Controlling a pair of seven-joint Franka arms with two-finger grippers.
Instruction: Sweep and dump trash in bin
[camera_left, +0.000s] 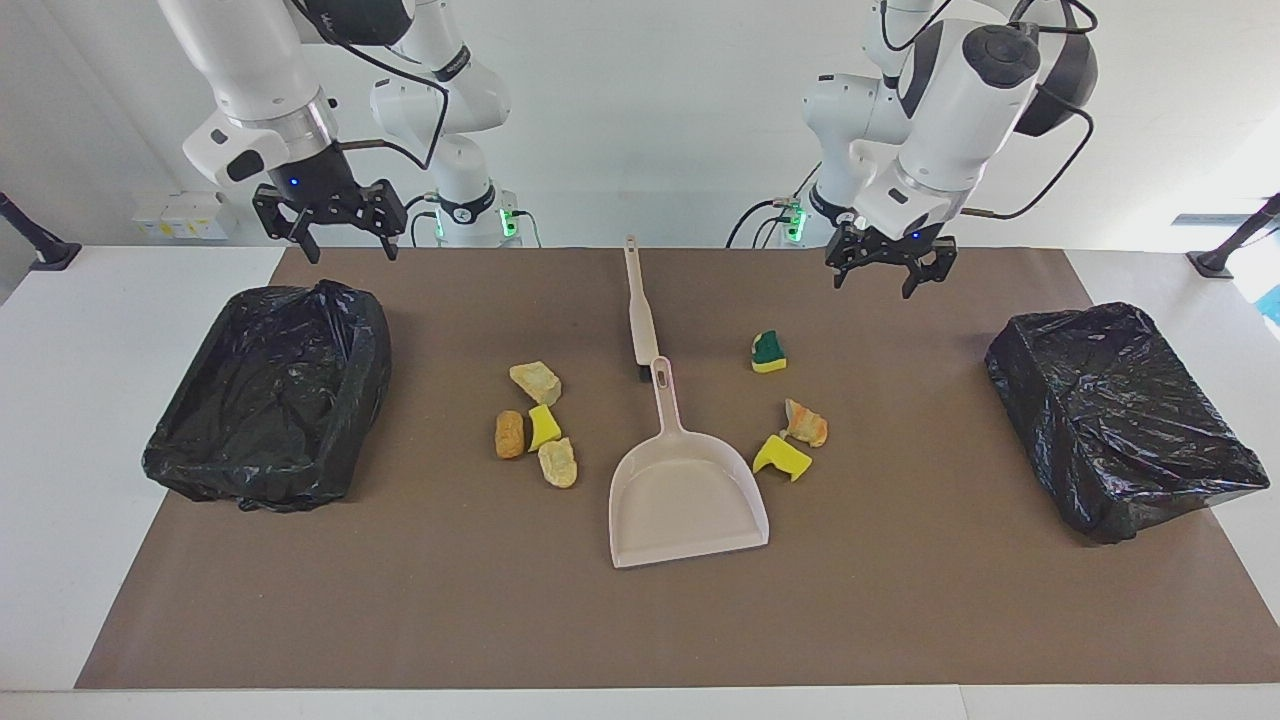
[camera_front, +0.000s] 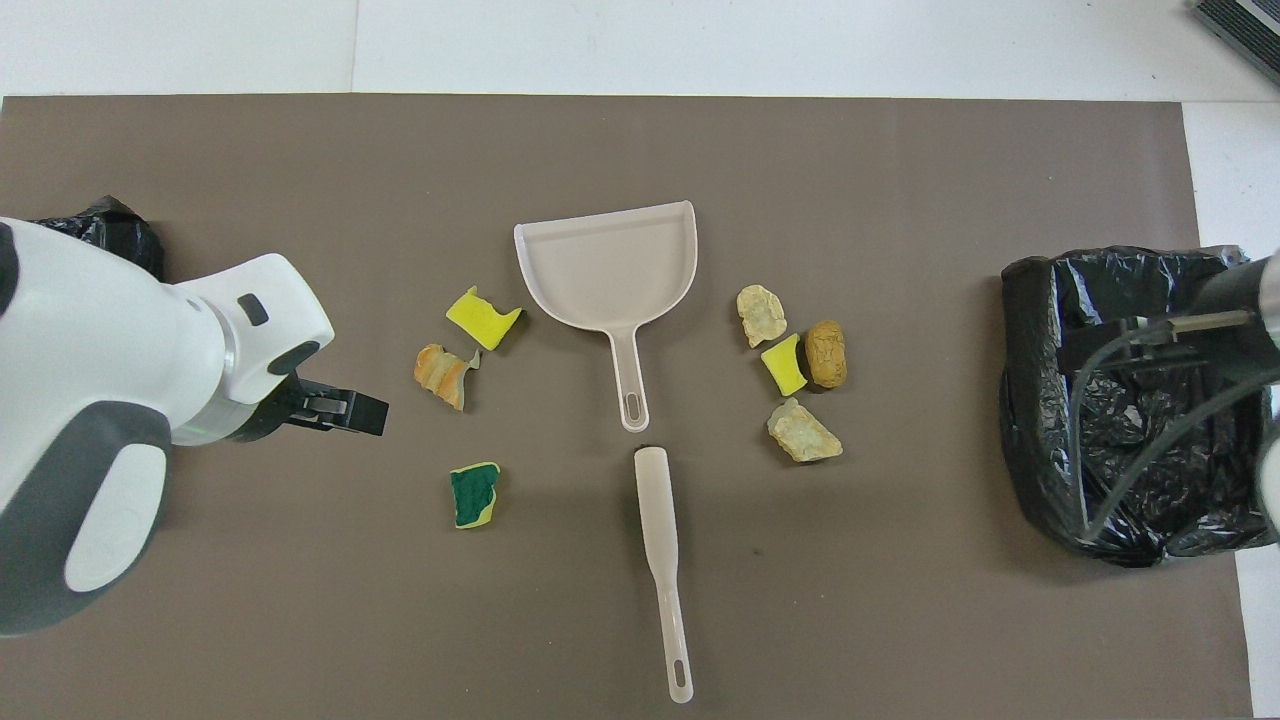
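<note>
Left gripper: hanging in the air over the brown mat, above the bare stretch between the green-and-yellow chunk and the bin at the left arm's end; jaws standing wide apart and gripping nothing.
Right gripper: hovering high above the inner edge of the bin at the right arm's end; jaws spread open, carrying nothing.
Dustpan: lying flat at mid-mat, its handle pointing toward the robots.
Brush: lying in line with the dustpan's handle, nearer to the robots, its dark bristle end just beside the handle's tip (whether they are touching is unclear).
Trash, group of 4: sitting beside the dustpan toward the right arm's end, 2 tan, 1 yellow and 1 orange-brown chunk, packed close.
Trash, group of 3: lying toward the left arm's end; a yellow chunk just beside the pan's rim, an orange-tan chunk next to it, the green-and-yellow chunk nearer to the robots and apart.
Bins: both sitting lined with black bags, 1 at each end of the mat.
</note>
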